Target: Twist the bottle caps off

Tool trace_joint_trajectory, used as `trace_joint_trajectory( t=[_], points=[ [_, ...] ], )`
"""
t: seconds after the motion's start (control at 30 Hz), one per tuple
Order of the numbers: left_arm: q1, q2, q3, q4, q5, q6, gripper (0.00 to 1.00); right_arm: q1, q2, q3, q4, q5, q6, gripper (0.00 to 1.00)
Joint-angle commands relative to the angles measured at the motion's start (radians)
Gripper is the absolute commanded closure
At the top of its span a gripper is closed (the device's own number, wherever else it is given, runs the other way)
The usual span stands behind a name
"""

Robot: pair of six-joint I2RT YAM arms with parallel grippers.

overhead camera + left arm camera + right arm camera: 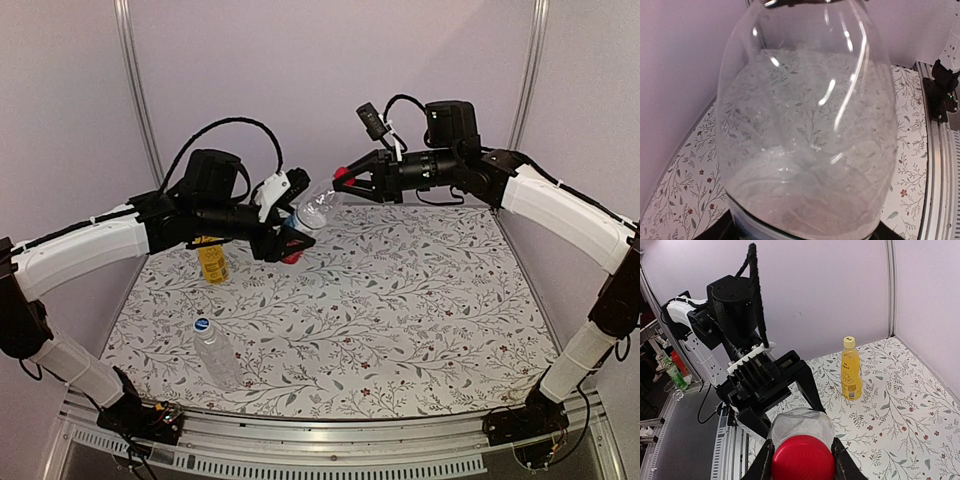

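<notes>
A clear bottle with a red label (pixel 312 212) hangs tilted above the back of the table. My left gripper (pixel 284 238) is shut on its body, which fills the left wrist view (pixel 805 125); only the dark jaw corners show at the bottom. The red cap (pixel 802 458) sits at the bottle's mouth, and my right gripper (pixel 802 461) is shut on it from both sides (pixel 345 176). The yellow bottle (pixel 851 371) stands upright with its yellow cap (pixel 848 341) on, behind my left arm (pixel 212 263). The clear unlabelled bottle (pixel 217 353) stands upright at front left with its blue cap (pixel 201 324) on.
The floral tablecloth (pixel 400 300) covers the table. A metal rail (pixel 330 440) runs along the near edge and grey walls (pixel 320 70) close in the back and sides. The two arms meet over the back middle.
</notes>
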Motion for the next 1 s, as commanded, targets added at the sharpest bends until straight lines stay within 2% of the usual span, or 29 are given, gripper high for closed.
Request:
trace_joint_trajectory(
  t=[0.0, 0.1, 0.17, 0.23, 0.37, 0.43, 0.6, 0.8, 0.97],
  points=[
    [-0.012, 0.004, -0.016, 0.031, -0.010, 0.009, 0.45, 0.005, -0.033, -0.015, 0.032, -0.011, 0.009, 0.98],
    [-0.011, -0.002, -0.029, 0.050, -0.019, 0.010, 0.56, 0.005, -0.030, -0.013, 0.037, 0.022, 0.028, 0.77],
    [-0.011, -0.012, -0.048, 0.080, -0.032, 0.003, 0.58, 0.004, -0.027, -0.007, 0.036, 0.076, 0.067, 0.48],
    [-0.011, -0.018, -0.060, 0.102, -0.037, -0.005, 0.59, 0.005, -0.027, 0.004, 0.038, 0.130, 0.107, 0.28],
    [-0.010, -0.018, -0.068, 0.130, -0.040, -0.030, 0.60, 0.004, -0.045, -0.005, 0.105, 0.180, 0.203, 0.02],
    [-0.010, -0.016, -0.073, 0.140, -0.042, -0.046, 0.60, 0.006, -0.058, -0.014, 0.143, 0.201, 0.255, 0.01],
    [-0.011, -0.019, -0.086, 0.178, -0.070, -0.089, 0.62, 0.009, -0.047, 0.014, 0.107, 0.296, 0.327, 0.11],
    [-0.011, -0.018, -0.093, 0.213, -0.157, -0.125, 0.65, 0.028, -0.043, -0.015, 0.157, 0.267, 0.367, 0.17],
    [-0.012, -0.018, -0.099, 0.225, -0.158, -0.135, 0.65, 0.040, -0.039, -0.021, 0.178, 0.271, 0.376, 0.23]
  ],
)
